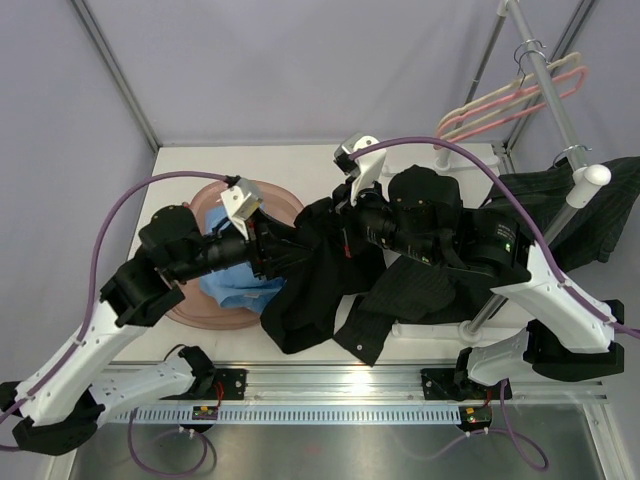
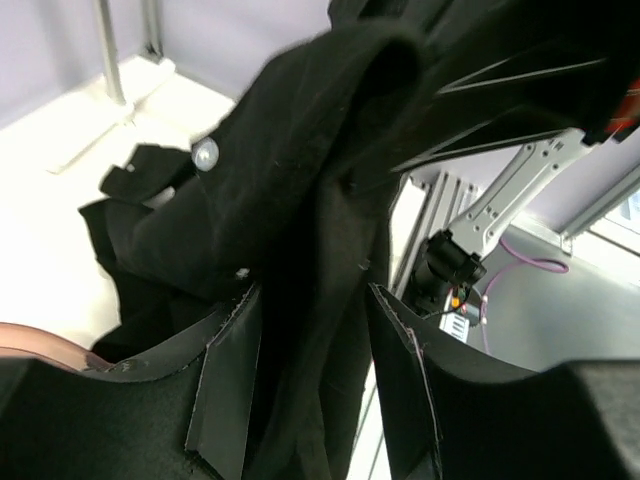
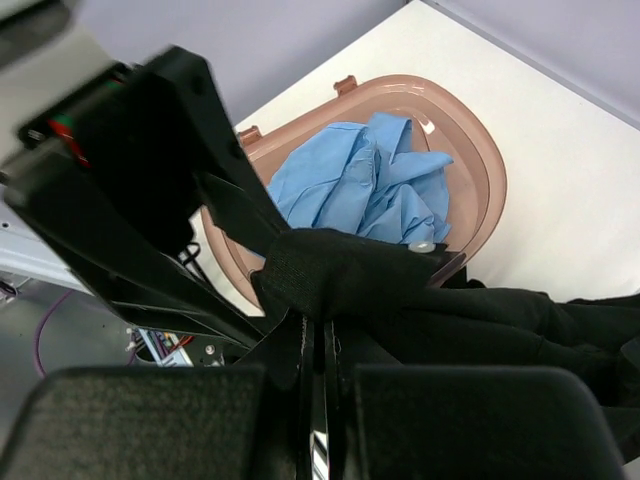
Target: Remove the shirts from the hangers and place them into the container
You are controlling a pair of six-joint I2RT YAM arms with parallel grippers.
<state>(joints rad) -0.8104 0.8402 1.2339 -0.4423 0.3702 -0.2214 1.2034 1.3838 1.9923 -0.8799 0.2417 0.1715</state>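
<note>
Right gripper (image 3: 318, 335) fingers are clenched on a thin fold of the black shirt (image 3: 450, 320). Left gripper (image 2: 312, 340) fingers are closing on a thicker bunch of it. Both arms reach inward, meeting at the container's (image 3: 487, 150) three o'clock rim, and the light blue shirt (image 3: 370, 190) lies inside.

Crumpled light blue cloth shirt (image 3: 370, 190) inside the shallow oval tub of translucent pinkish-brown plastic (image 3: 492, 175); black cloth shirt (image 1: 310, 290) held up by the right gripper, overlapping the tub's right rim; dark pinstriped shirt (image 1: 410, 290) beside it; bare pink plastic hanger (image 1: 575, 82) and cream plastic hanger (image 1: 572, 58) on the rack.
</note>
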